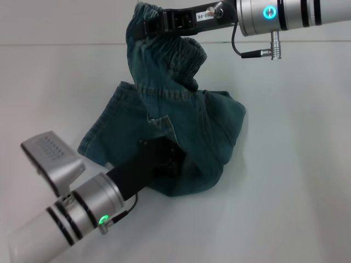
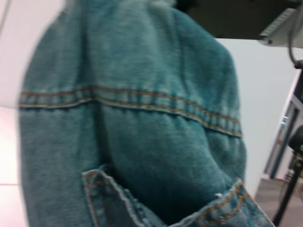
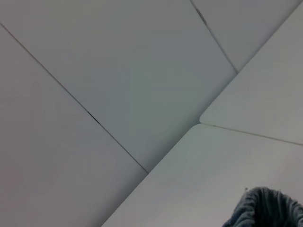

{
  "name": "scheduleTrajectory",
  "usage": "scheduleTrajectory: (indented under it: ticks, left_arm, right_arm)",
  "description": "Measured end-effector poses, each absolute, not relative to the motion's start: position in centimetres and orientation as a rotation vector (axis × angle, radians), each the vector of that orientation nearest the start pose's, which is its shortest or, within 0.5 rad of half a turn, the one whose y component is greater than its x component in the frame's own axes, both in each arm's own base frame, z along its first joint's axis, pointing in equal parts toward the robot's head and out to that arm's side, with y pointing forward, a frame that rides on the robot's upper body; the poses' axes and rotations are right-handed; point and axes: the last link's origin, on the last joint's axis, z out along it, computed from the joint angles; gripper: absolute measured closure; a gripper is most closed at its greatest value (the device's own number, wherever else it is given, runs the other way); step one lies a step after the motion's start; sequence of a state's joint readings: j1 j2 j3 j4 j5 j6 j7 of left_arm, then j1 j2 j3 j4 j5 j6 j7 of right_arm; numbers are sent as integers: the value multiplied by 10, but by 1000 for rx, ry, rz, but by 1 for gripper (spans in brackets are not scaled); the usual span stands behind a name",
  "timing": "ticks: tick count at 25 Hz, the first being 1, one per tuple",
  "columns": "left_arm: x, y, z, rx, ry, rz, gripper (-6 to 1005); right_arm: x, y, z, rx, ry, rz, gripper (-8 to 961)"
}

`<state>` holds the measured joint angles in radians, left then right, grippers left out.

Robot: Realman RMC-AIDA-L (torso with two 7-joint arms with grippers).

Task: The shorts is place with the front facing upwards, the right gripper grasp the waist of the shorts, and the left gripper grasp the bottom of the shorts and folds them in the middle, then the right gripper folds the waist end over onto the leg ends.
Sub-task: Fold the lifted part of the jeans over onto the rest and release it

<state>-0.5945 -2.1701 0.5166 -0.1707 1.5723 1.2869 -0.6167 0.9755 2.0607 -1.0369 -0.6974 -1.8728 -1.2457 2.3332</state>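
Holding the cloth: the right gripper (image 1: 147, 26), a black two-finger gripper with a small white label on its body, is clenched on the waist of the shorts (image 1: 164, 46), the puckered elastic denim band, and has it raised at the far side of the scene.
Left gripper: the left gripper (image 1: 159, 156), black and unlabelled on a silver wrist with a green light, reaches from the near left into the lower folds of the denim; its fingertips are buried in cloth, so I cannot tell whether they grip.
Shorts: the blue-green denim shorts (image 1: 186, 137) hang down from the raised band and pile in a crumpled heap on the white table (image 1: 296, 181).
Leg ends: one flat stitched hem (image 1: 96, 148) lies on the table beside the left arm.
Left wrist view: denim (image 2: 132, 142) fills the picture, with an orange-stitched seam across it.
Right wrist view: only a small edge of gathered cloth (image 3: 267, 208) shows over the white tabletop (image 3: 199, 179).
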Motion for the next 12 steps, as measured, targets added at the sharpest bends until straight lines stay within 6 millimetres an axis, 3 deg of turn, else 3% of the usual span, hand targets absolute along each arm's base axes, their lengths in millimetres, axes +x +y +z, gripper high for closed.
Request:
scheduleTrajectory:
  ticks: [6,12]
  left_arm:
    - [-249,275,-125,-2227,-831,-1068,947]
    - [-273,270,-108,-2066,-867,-1067,943]
  right_arm:
    - [81,433,-21,-2700,1238,700,858]
    - [83,432,-20,-2696,1240,699,856]
